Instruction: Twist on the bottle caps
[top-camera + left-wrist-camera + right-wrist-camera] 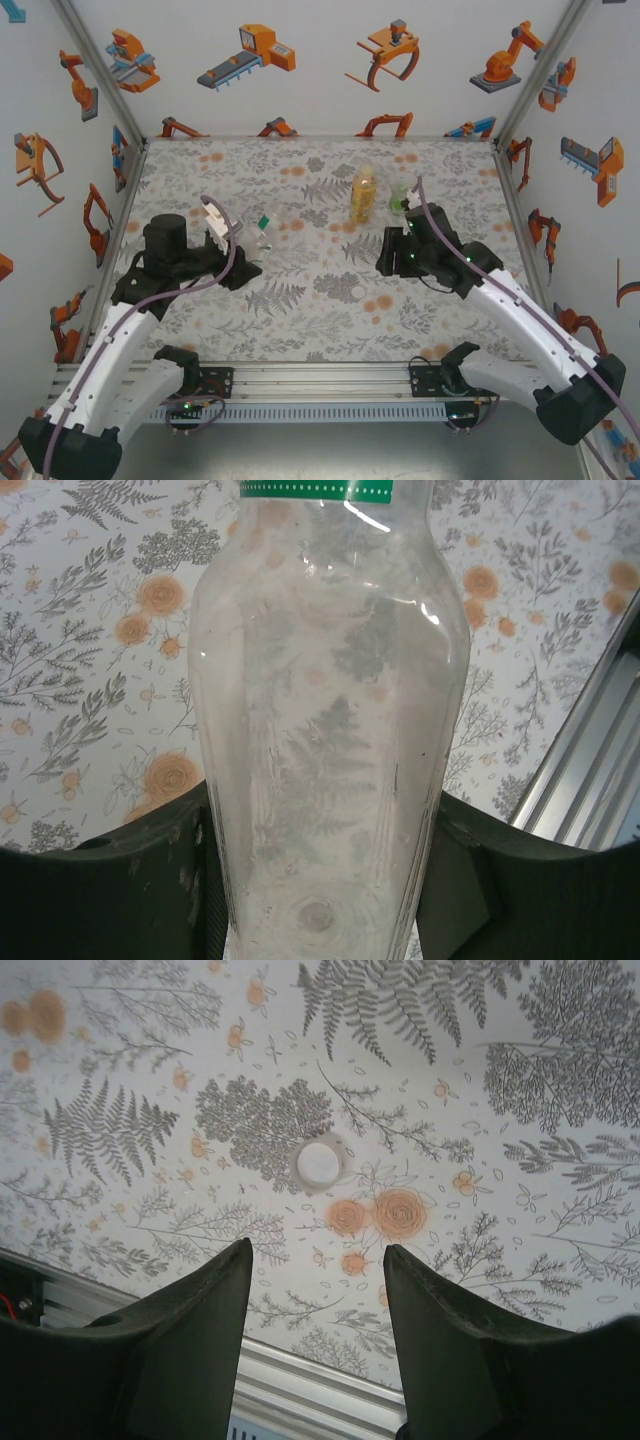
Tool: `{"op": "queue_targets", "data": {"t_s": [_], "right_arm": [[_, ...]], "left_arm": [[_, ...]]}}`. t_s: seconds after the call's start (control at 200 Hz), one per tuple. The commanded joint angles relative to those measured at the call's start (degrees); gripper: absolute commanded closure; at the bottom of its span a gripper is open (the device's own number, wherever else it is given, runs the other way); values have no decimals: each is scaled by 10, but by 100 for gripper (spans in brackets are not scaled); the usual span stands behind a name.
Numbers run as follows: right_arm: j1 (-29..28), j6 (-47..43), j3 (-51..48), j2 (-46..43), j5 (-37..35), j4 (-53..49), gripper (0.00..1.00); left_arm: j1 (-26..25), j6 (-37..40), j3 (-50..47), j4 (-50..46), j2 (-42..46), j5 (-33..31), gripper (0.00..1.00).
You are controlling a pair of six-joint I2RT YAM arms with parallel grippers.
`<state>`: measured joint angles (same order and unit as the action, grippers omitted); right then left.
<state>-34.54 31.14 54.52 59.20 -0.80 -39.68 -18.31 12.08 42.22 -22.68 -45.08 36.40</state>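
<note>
floral table (300, 320) – amber bottle (363, 195), white cap (318, 1163) on it

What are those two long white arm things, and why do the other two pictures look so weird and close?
They are two robot arms bolted to a table, seen from a camera above. Each ends in a two-fingered end effector. The other two pictures come from little cameras on the wrists. The left end effector is squeezing a clear bottle with a green band around it. The right end effector is open and holds nothing; below it a small white cap lies on the flowery table. Farther back stand an amber-yellow bottle and a greenish bottle.
</note>
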Motion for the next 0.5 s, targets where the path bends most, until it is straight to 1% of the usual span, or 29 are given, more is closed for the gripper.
{"op": "queue_targets", "data": {"t_s": [0.0,0.065,0.225,0.33,0.496], "right_arm": [[-31,34,15,29,-50,-29,48],[-52,37,16,47,-70,-28,48],[-73,69,25,109,-67,-22,50],[-82,85,38,155,-68,-17,51],[-87,92,39,198,-60,14,49]], "left_arm": [[6,-56,-16,42,18,30,100],[6,-73,-25,49,33,27,100],[6,-116,-57,70,72,6,100],[4,-115,-66,81,88,0,100],[4,-97,-72,77,105,-40,100]]}}
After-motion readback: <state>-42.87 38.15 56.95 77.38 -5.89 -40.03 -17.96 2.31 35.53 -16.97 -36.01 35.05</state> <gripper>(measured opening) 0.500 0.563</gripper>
